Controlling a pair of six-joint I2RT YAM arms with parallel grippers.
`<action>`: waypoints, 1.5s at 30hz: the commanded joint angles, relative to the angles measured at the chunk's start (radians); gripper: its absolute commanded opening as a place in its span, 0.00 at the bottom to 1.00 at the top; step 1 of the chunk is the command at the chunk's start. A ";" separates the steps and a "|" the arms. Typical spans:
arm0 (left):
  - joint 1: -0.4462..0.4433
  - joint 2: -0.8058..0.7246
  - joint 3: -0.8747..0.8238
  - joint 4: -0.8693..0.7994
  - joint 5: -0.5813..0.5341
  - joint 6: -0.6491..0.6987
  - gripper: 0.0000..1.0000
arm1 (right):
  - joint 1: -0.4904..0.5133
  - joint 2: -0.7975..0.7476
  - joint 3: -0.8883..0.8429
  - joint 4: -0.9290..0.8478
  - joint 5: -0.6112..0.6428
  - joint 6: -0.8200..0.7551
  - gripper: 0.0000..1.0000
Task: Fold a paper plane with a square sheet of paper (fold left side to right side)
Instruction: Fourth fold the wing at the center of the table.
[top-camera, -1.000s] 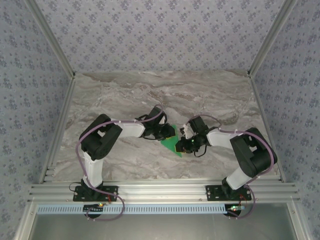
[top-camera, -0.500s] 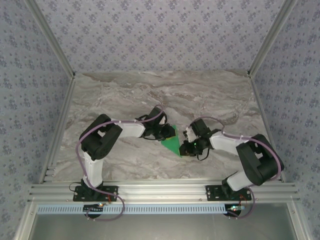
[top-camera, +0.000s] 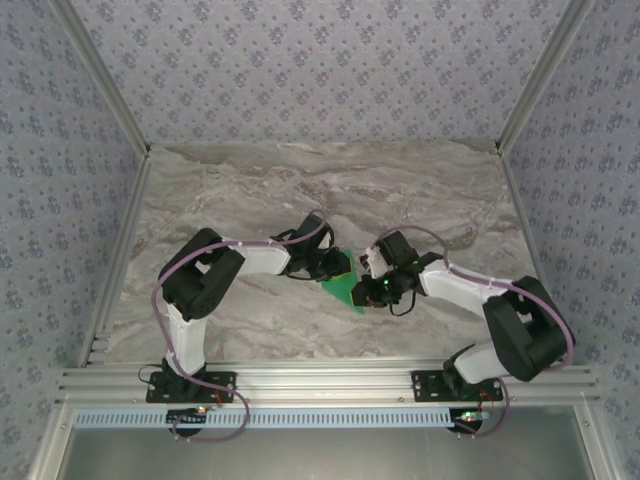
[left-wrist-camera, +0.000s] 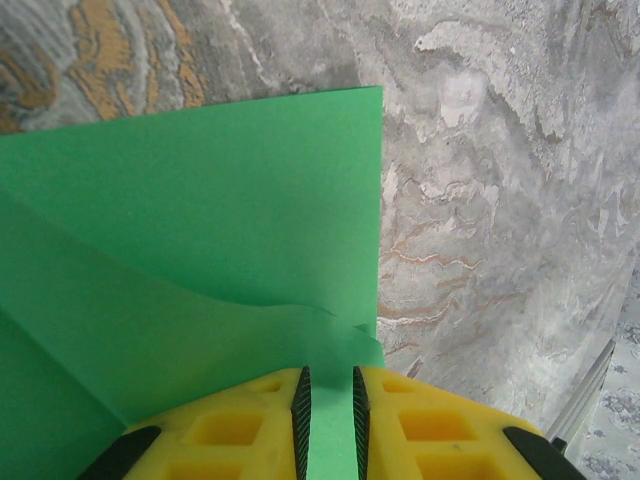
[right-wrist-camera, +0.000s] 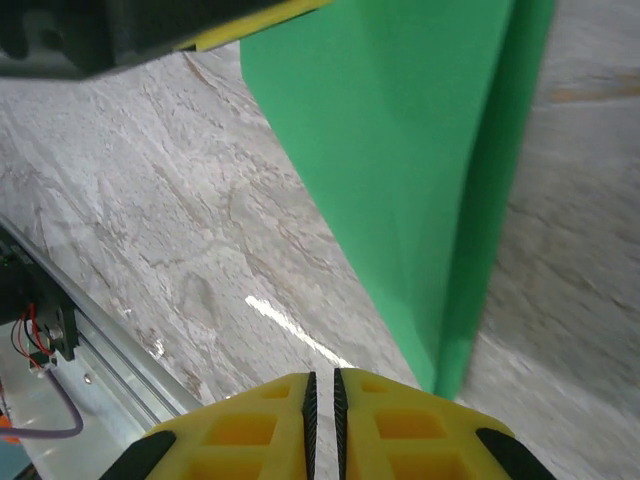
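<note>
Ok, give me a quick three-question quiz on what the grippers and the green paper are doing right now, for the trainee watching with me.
1. True or false: the left gripper is slightly open over the green paper.
2. Pick one: the paper is A) a flat unfolded square, B) folded, with layers overlapping, C) crumpled into a ball.
3. Fill in: the right gripper is ____, with no paper between its jaws.
Key: 1 true; 2 B; 3 slightly open.
</note>
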 joint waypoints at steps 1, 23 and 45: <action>0.007 0.040 -0.034 -0.094 -0.056 0.013 0.21 | 0.013 0.065 0.031 0.082 -0.048 0.045 0.17; 0.010 0.044 -0.028 -0.105 -0.059 0.017 0.21 | -0.043 0.105 -0.099 0.097 -0.052 0.027 0.17; 0.017 0.038 -0.032 -0.104 -0.059 0.017 0.21 | -0.087 -0.110 -0.150 -0.060 -0.044 -0.002 0.06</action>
